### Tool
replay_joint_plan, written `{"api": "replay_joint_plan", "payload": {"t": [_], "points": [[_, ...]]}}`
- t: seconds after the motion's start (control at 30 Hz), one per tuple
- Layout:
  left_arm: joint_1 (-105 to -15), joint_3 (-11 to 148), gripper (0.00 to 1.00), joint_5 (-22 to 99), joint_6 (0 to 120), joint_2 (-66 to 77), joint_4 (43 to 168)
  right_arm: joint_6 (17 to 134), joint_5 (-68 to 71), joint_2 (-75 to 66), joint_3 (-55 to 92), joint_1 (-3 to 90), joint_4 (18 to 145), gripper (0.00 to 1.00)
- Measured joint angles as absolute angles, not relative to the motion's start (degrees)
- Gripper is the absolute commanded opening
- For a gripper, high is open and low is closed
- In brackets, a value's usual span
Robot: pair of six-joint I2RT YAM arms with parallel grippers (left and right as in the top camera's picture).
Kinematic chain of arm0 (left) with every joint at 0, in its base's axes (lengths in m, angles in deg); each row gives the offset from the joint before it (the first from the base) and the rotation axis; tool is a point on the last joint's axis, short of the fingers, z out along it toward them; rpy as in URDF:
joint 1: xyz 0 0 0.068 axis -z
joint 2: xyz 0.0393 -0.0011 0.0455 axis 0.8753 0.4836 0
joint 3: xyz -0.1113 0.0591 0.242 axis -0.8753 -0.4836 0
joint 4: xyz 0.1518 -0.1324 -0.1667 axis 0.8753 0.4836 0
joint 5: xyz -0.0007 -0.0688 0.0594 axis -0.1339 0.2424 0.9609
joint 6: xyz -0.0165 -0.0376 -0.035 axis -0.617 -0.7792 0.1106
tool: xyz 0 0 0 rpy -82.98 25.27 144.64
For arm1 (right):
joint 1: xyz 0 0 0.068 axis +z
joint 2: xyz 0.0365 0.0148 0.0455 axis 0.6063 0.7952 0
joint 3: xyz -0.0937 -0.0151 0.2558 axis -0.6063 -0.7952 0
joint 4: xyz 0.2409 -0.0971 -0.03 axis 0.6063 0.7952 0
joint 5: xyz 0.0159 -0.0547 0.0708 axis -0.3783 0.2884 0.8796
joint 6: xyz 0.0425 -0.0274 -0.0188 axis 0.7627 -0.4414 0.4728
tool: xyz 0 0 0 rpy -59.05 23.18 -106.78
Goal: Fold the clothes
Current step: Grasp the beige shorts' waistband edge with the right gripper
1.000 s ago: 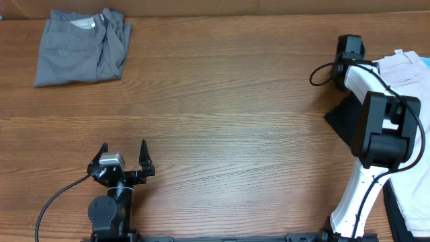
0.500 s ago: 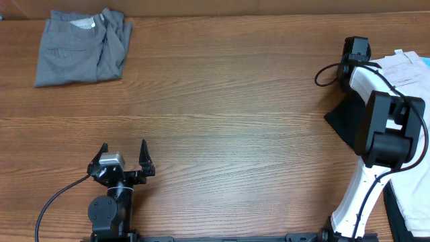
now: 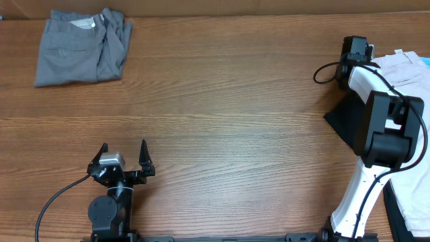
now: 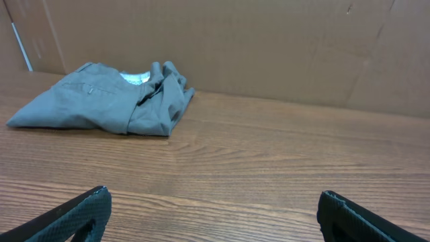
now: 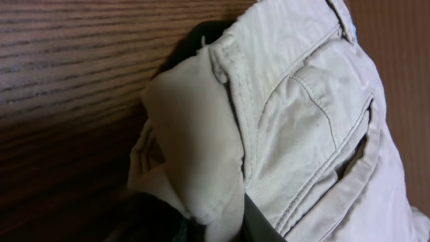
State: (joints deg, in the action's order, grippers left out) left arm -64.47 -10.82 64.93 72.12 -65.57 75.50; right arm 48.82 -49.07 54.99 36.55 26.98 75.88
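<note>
Pale beige shorts (image 3: 404, 70) lie at the table's right edge, partly over a black garment (image 3: 342, 122). My right gripper (image 3: 361, 58) is at their left edge. In the right wrist view the shorts (image 5: 302, 121) fill the frame with waistband, seams and a pocket, and my right gripper (image 5: 222, 225) is shut on a fold of them at the bottom edge. Folded grey shorts (image 3: 80, 46) lie at the far left corner; the left wrist view shows these grey shorts (image 4: 101, 107) too. My left gripper (image 3: 124, 154) stands open and holds nothing near the front edge (image 4: 215, 215).
A brown cardboard wall (image 4: 269, 47) runs along the table's back edge. More pale cloth (image 3: 411, 191) hangs off the right front beside my right arm (image 3: 386, 131). A black cable (image 3: 57, 198) trails from the left gripper.
My right gripper has shifted slightly right onto the beige shorts and closed on a fold of them. The left arm and the grey shorts have not moved.
</note>
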Motion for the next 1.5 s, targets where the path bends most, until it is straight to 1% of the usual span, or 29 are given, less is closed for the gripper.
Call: {"api": "replay_joint_plan", "payload": {"t": [0.03,0.07,0.4,0.5,0.53,0.57,0.6,0.8,0.87,1.1,1.13,1.3,1.37,1.43,1.5], "points": [[-64.47,-10.82,1.00,64.95,72.12,-65.57,75.50,49.15,-48.85,54.88,36.55,26.98,75.88,0.30],[-64.47,-10.82,1.00,64.95,72.12,-65.57,75.50,49.87,-48.37,54.66,36.55,26.98,75.88,0.34],[-64.47,-10.82,1.00,64.93,72.12,-65.57,75.50,50.96,-45.66,52.98,36.55,26.95,75.72,0.33],[-64.47,-10.82,1.00,64.95,72.12,-65.57,75.50,51.42,-45.51,52.98,36.55,26.95,75.57,0.25],[-64.47,-10.82,1.00,64.95,72.12,-65.57,75.50,51.64,-45.40,52.98,36.55,26.95,75.57,0.25],[-64.47,-10.82,1.00,64.95,72.09,-65.57,75.50,51.75,-45.36,52.98,36.55,26.91,75.57,0.25],[-64.47,-10.82,1.00,64.95,72.12,-65.57,75.50,51.83,-45.34,52.98,36.55,26.85,75.57,0.32],[-64.47,-10.82,1.00,64.95,72.12,-65.57,75.50,52.29,-44.75,52.95,36.55,26.87,75.33,0.34],[-64.47,-10.82,1.00,64.95,72.12,-65.57,75.50,52.31,-44.68,52.98,36.55,26.87,75.26,0.41],[-64.47,-10.82,1.00,64.95,72.12,-65.57,75.50,52.49,-44.13,52.95,36.55,26.87,74.98,0.42],[-64.47,-10.82,1.00,64.95,72.12,-65.57,75.50,52.51,-44.13,52.95,36.55,26.87,74.98,0.41],[-64.47,-10.82,1.00,64.95,72.12,-65.57,75.48,52.25,-44.16,52.95,36.55,26.87,75.20,0.22],[-64.47,-10.82,1.00,64.95,72.12,-65.57,75.50,52.34,-44.35,52.95,36.55,26.85,75.24,0.19],[-64.47,-10.82,1.00,64.95,72.12,-65.57,75.50,52.40,-44.51,52.95,36.55,26.80,75.24,0.13],[-64.47,-10.82,1.00,64.95,72.12,-65.57,75.50,52.40,-44.81,52.95,36.55,26.80,75.31,0.10]]}}
